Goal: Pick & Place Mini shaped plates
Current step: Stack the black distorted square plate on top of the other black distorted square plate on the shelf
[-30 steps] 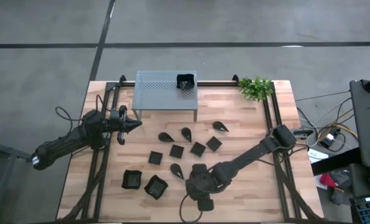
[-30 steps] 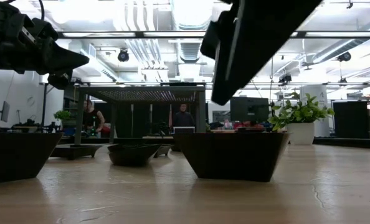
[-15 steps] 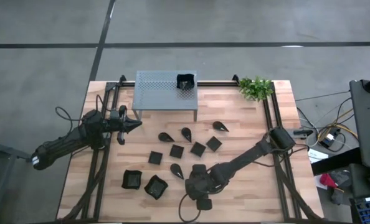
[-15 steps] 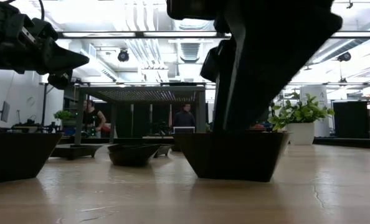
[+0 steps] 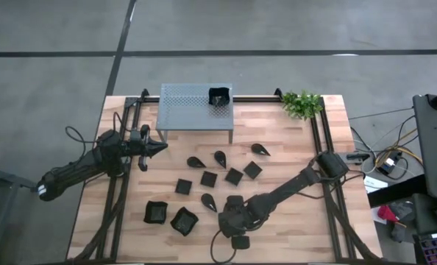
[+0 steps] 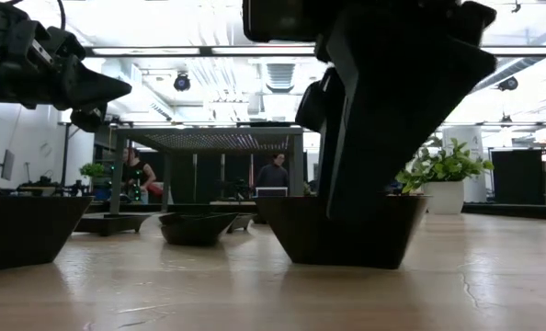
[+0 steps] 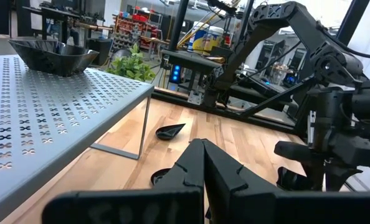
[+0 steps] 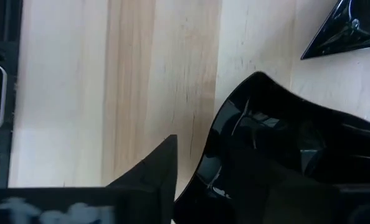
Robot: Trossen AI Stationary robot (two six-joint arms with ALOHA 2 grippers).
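We see the right gripper down over a wavy-rimmed plate on the bench, well in front of the shelf, jaws spread astride its rim. Left gripper hovers beside the shelf, jaws pressed together.

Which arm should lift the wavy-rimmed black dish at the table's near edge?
Right. The right gripper is down over the wavy-rimmed black dish, one finger outside its rim. The left gripper, shut, hangs beside the grey perforated shelf.
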